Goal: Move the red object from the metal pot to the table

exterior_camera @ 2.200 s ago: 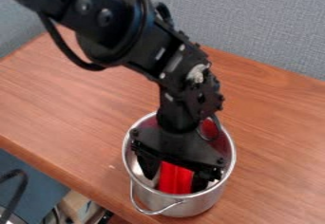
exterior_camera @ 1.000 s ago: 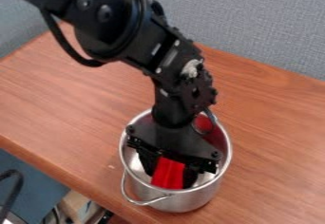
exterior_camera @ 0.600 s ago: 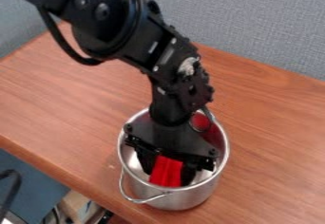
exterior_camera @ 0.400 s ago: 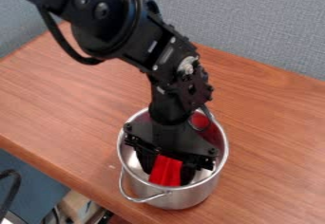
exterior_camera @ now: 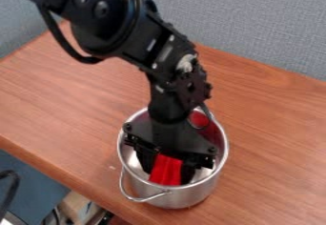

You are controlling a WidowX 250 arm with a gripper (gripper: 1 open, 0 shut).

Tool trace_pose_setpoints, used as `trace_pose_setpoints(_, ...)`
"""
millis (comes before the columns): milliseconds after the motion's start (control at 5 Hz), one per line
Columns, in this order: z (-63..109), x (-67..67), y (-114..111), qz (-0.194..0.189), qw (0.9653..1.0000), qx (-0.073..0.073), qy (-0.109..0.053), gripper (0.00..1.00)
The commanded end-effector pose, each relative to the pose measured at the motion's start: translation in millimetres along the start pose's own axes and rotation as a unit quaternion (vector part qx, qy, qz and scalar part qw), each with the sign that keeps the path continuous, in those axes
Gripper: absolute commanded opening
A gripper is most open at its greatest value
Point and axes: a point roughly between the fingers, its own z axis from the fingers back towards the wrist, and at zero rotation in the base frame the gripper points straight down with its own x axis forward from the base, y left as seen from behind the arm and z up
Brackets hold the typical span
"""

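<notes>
so the black robot arm comes in from the upper left of the view, bends over near the top and drops pretty much straight down to the pot. its gripper is down inside the shiny round metal pot, fingers pointing down, with the wide black wrist part filling a good bit of the opening.

the red block is in the pot too, towards the near side, right at the gripper's fingers. you can see its bright red face between the dark finger parts, one on each side of it. the jaws look fairly narrow around it, but i honestly can't tell if they're clamped on the thing or just sitting beside it, since the black hardware hides the contact. the top and back of the block are hidden as well.

there's also some red showing further back inside the pot, behind the gripper, partly covered by the arm. can't tell what that is.

the pot stands upright on the brown wood-grain table, close to the front edge. its thin wire handle hangs down over the outside at the front left.

behind the table there's a grey textured panel, and down in the lower left corner you get a blue-grey surface with a black cable curving across it, plus some clutter below the table edge that's too small to make out.
</notes>
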Motion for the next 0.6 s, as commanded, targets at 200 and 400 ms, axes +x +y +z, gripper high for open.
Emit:
trace_pose_setpoints(200, 2.6, 7.2, 3.4, 0.007, 0.9999, -0.004, -0.006, 0.0)
trace_pose_setpoints(400, 5.8, 8.4, 5.1, 0.009, 0.9999, -0.003, -0.004, 0.0)
